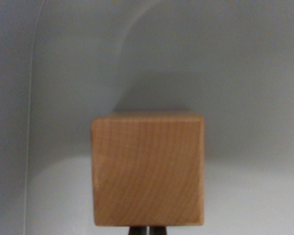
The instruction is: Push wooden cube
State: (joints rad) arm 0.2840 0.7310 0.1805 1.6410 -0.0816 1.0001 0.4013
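A light wooden cube (148, 171) fills the lower middle of the wrist view, resting on a pale grey surface (245, 98). Its near face shows fine grain and its top face is only a thin strip. Just below the cube's bottom edge, two dark fingertips of my gripper (147, 230) poke into the frame, pressed close together with only a hairline gap and nothing between them. They sit right against the cube's near side at its middle. The rest of the gripper is out of frame.
The cube casts a soft shadow beyond it. A faint curved seam (30, 73) runs down the wrist view's left side, and a pale arc (137, 19) shows near the top. Grey surface lies beyond and beside the cube.
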